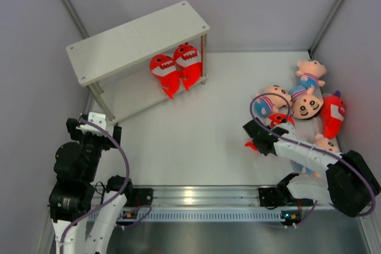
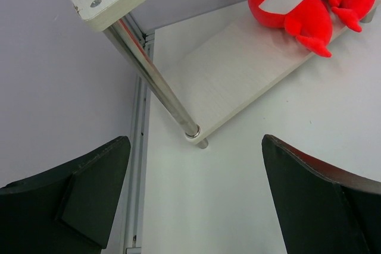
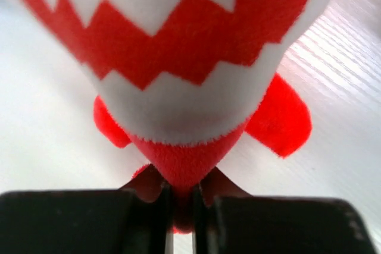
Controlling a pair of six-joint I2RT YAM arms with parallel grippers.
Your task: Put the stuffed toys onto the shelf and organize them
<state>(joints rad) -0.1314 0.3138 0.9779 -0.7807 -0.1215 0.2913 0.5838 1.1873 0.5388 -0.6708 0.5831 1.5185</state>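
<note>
The white two-tier shelf (image 1: 137,37) stands at the back left. Two red sharks (image 1: 165,71) (image 1: 188,60) sit side by side at the right end of its lower board (image 2: 232,72); both show in the left wrist view. My right gripper (image 1: 262,135) (image 3: 181,197) is shut on the tail end of a third red shark (image 3: 178,75) at the left edge of the toy pile. A fourth shark (image 1: 333,114) and boy dolls (image 1: 311,74) (image 1: 306,104) (image 1: 271,100) lie at the right. My left gripper (image 1: 98,126) (image 2: 195,165) is open and empty near the shelf's front left leg (image 2: 155,75).
The enclosure's white walls close in on the left, back and right. The arm bases sit on a metal rail (image 1: 202,197) at the near edge. Another boy doll (image 1: 326,143) lies partly under my right arm.
</note>
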